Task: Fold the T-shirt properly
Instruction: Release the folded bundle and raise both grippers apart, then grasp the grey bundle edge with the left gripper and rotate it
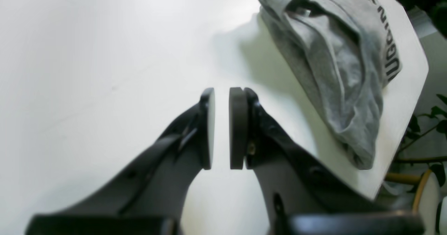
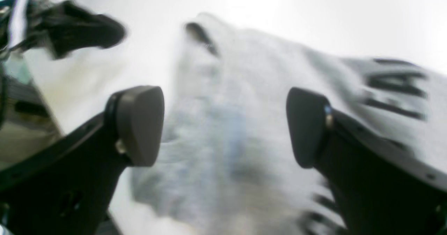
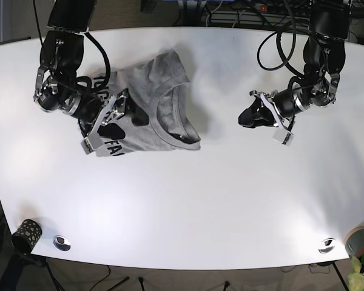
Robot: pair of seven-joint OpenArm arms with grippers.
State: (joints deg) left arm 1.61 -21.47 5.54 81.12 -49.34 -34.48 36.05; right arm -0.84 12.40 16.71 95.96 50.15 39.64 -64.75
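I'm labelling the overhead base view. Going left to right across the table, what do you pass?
Right tool over the shirt's edge → grey T-shirt → bare table → left tool.

- The T-shirt (image 3: pixel 151 115) is heather grey, with bold black block lettering printed across it.
- The tabletop (image 3: pixel 188 206) is plain glossy white.
- The left pincer (image 1: pixel 222 128) is black, its pads dark grey-brown.
- The right pincer (image 2: pixel 225 126) is black too, with the same dark matte pads.
- A small cup (image 3: pixel 25 235) at the tabletop's corner is black with pale speckles.
- A plant (image 3: pixel 359 280) at the opposite corner shows green leaves.
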